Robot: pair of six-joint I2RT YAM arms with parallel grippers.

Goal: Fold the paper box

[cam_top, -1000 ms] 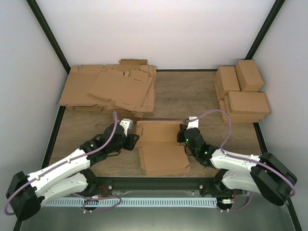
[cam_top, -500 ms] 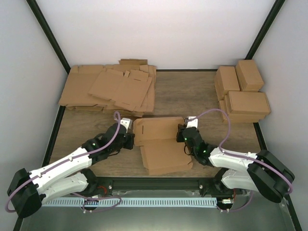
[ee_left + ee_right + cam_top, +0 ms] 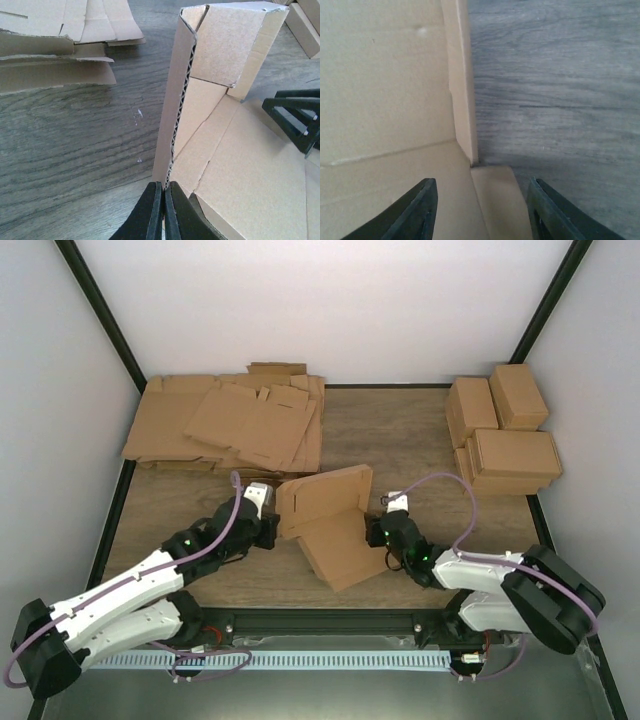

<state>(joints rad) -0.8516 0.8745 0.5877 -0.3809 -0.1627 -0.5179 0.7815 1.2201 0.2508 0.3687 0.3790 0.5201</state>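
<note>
On woodgrain table (image 3: 400,440), corrugated brown paper box (image 3: 335,530), left hand (image 3: 163,187) pinching edge

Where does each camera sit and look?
Top external: above, behind the arms, looking down at the table; both arms show, paper box between them.
Left wrist: on the left arm, looking along the left gripper, shut on the box's wall.
Right wrist: on the right arm, looking past the open right gripper at box and table.
All share the box.
</note>
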